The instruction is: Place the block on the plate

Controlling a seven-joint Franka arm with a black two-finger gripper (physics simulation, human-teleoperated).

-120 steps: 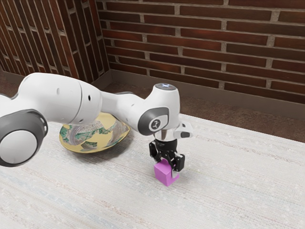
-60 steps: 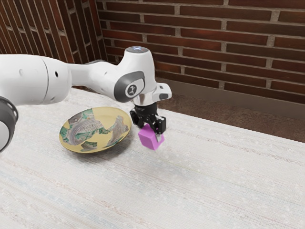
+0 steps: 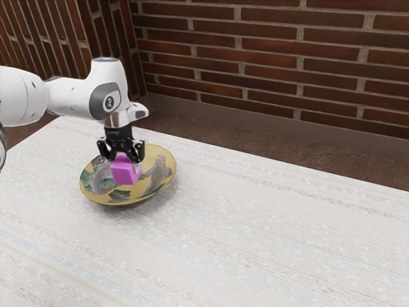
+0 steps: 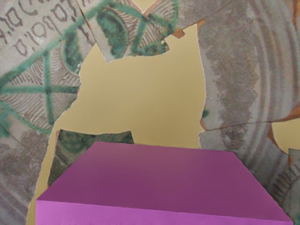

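Gripper point(image 3: 126, 164): it is closed on the purple block point(image 3: 124, 171), which is gripped between the two fingers.
Block: it is held over the inside of the plate point(image 3: 164, 167); whether the plate is touched by it cannot be told.
Plate: it is set on the pale table point(image 3: 255, 230), and is decorated with green and grey pieces on yellow.

Reddish brick walls point(image 3: 287, 61), brown floor point(image 3: 287, 150), pale streaked table point(image 3: 268, 243).
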